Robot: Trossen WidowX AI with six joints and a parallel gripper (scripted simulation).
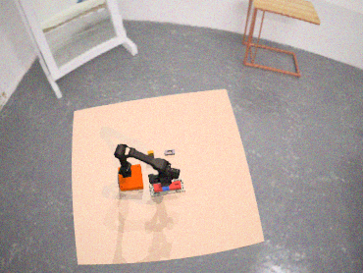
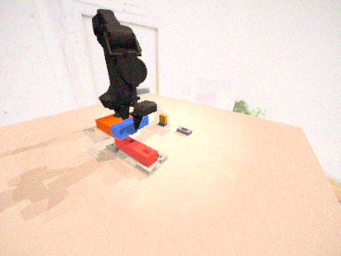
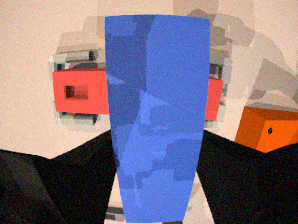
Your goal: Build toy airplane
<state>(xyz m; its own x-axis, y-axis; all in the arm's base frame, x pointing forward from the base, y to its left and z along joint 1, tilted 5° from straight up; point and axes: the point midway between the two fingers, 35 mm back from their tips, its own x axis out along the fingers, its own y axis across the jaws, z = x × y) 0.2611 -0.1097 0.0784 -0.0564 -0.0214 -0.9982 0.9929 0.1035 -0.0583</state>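
The red fuselage [image 1: 176,185] [image 2: 138,151] [image 3: 97,95] lies lengthwise in the pale cradle [image 2: 149,169] [image 3: 226,75]; a socket hole shows near one end. My gripper [image 2: 131,122] [image 3: 154,133] is shut on the blue wing [image 1: 165,189] [image 2: 124,128] [image 3: 160,100]. The wing is held crosswise above the fuselage's middle, and in the exterior view it looks raised over it. The wing's tab and the socket below it are hidden. A small yellow piece [image 1: 150,152] [image 2: 163,119], which looks like the tail fin, stands upright away from the cradle.
A small grey slotted block [image 1: 170,152] [image 2: 184,131] lies near the yellow piece. An orange block [image 1: 131,183] [image 2: 104,123] [image 3: 270,131] is under the arm's base, beside the cradle. All are on the pale table top [image 1: 206,221] [image 2: 240,198].
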